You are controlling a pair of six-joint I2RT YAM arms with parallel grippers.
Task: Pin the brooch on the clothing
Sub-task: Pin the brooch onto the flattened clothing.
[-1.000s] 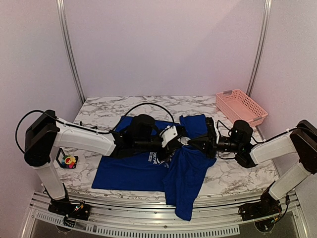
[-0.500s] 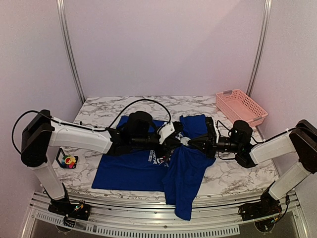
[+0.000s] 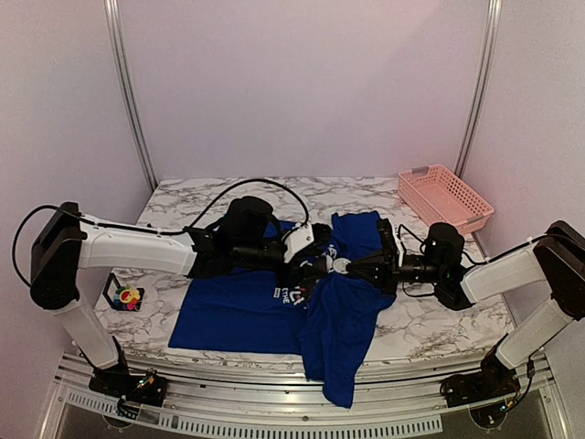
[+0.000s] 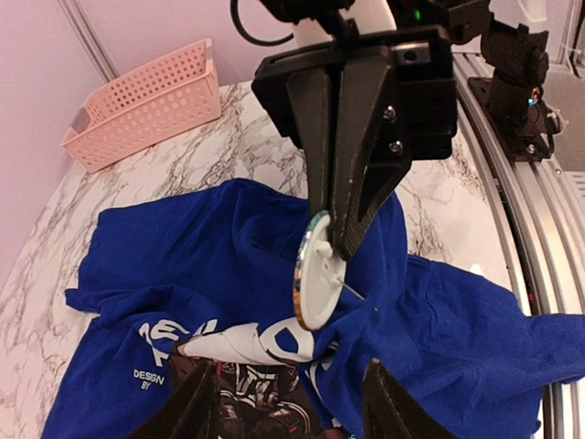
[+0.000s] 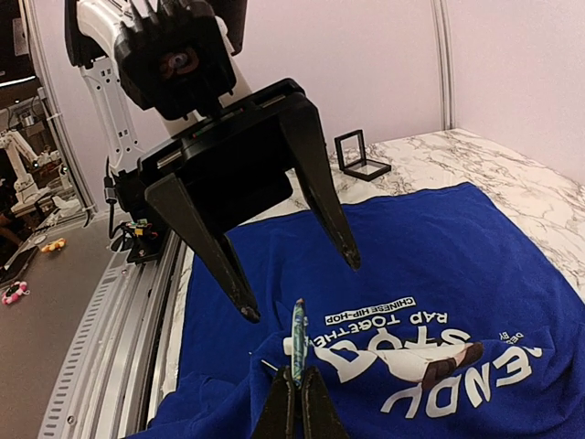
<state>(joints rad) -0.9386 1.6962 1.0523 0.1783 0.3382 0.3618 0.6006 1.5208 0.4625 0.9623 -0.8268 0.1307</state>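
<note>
The clothing (image 3: 238,311) is a royal-blue T-shirt lying on the marble table, with white lettering round a dark picture (image 4: 228,384). The brooch (image 4: 315,283) is a round disc with a white back and a coloured rim, standing on edge. Its needle sticks out free in the air above the shirt. My right gripper (image 5: 294,370) is shut on the brooch (image 5: 297,334) by its lower edge. My left gripper (image 4: 288,370) is open, its fingers apart on either side of the brooch and touching nothing. In the top view both grippers meet over the shirt's chest, next to the brooch (image 3: 340,265).
A pink lattice basket (image 3: 445,198) stands at the back right corner. A small black open-frame holder (image 3: 123,295) with a multicoloured flower-shaped piece in it sits at the far left edge. The shirt's lower part (image 3: 338,384) hangs over the front edge of the table.
My left gripper has opened and drawn back to the left, away from the brooch. The right gripper has stayed shut on the brooch in the same place.
</note>
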